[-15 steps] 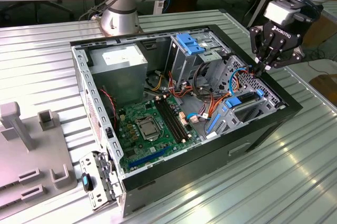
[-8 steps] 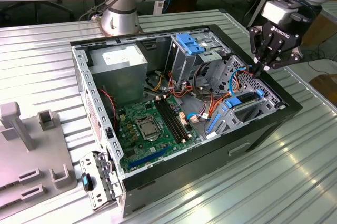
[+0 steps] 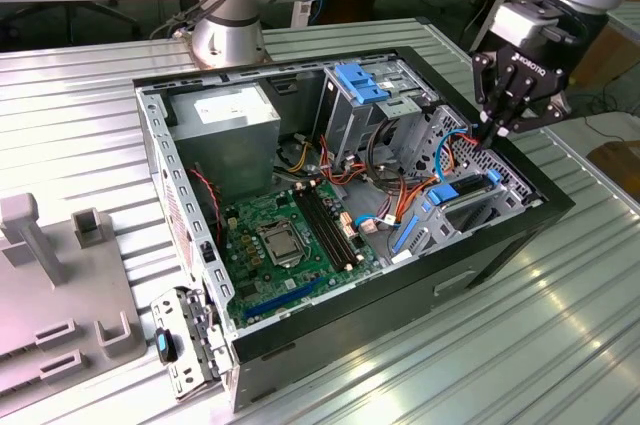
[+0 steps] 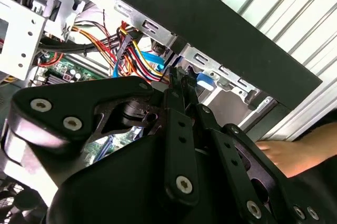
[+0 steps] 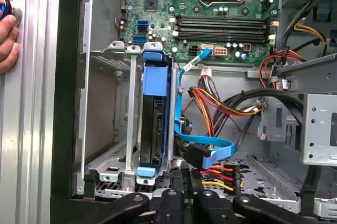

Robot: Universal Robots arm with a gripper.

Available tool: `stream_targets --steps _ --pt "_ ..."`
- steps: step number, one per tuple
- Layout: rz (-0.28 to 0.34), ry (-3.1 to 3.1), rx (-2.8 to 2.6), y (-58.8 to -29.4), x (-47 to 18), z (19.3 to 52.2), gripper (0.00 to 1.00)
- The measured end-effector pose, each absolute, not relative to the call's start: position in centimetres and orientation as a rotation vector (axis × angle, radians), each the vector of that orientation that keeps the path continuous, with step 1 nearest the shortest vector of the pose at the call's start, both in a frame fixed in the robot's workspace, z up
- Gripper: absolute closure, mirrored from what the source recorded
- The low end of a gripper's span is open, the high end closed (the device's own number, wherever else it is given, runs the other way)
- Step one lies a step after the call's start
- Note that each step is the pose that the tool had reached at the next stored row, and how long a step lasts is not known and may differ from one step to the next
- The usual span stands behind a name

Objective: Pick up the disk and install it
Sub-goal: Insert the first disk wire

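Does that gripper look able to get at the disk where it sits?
Probably yes. The gripper hangs over the open case, close to the disk, whose upper edge is uncovered. Cage rails hug both its sides, and cables crowd one side.

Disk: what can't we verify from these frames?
- First wrist view: the disk stands in the drive cage; the black links of the end effector are beside its near end, but contact is unclear.
- Exterior view: cables and the drive cage hide how deep the disk sits.
- Second wrist view: the end effector's body covers most of the disk.
- First wrist view: a person's hand is cut off by the edge; what it is doing is unclear.
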State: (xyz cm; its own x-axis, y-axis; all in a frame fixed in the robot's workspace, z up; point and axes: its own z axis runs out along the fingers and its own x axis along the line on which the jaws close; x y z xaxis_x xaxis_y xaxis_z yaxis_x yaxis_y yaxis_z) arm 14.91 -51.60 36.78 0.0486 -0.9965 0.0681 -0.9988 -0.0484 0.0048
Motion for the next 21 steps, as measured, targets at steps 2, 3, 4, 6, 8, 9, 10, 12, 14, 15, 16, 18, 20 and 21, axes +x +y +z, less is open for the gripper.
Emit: stream_targets --steps 2,3,4,6,8,9,10,12,14,15,16,18,20,21 --pt "0.071 -2.139 2.23 -51.6 14.9 36.7 0.84" --pt "0.071 -2.143 2.227 -51.7 14.9 36.7 0.84" --pt "0.071 -2.145 2.224 -51.7 14.9 36.7 0.84" --pt "0.071 -2.145 2.224 -51.8 14.9 36.6 0.84" --pt "0.071 -2.146 2.223 -52.1 14.9 36.5 0.84" --pt "0.07 -2.147 2.224 -52.3 14.7 36.4 0.84" --pt "0.072 -2.148 2.226 -52.3 14.2 36.3 0.84" --pt "0.074 -2.161 2.214 -52.3 14.0 35.9 0.84" --pt "0.073 -2.174 2.201 -52.4 14.0 35.7 0.84" --pt "0.073 -2.174 2.201 -52.6 14.0 35.6 0.84" --pt "0.073 -2.175 2.201 -52.9 14.0 35.5 0.84" --pt "0.073 -2.175 2.201 -53.3 14.0 35.5 0.84" --pt "0.066 -2.178 2.203 -53.5 13.6 35.3 0.84" --pt "0.063 -2.181 2.205 -53.5 13.4 35.2 0.84"
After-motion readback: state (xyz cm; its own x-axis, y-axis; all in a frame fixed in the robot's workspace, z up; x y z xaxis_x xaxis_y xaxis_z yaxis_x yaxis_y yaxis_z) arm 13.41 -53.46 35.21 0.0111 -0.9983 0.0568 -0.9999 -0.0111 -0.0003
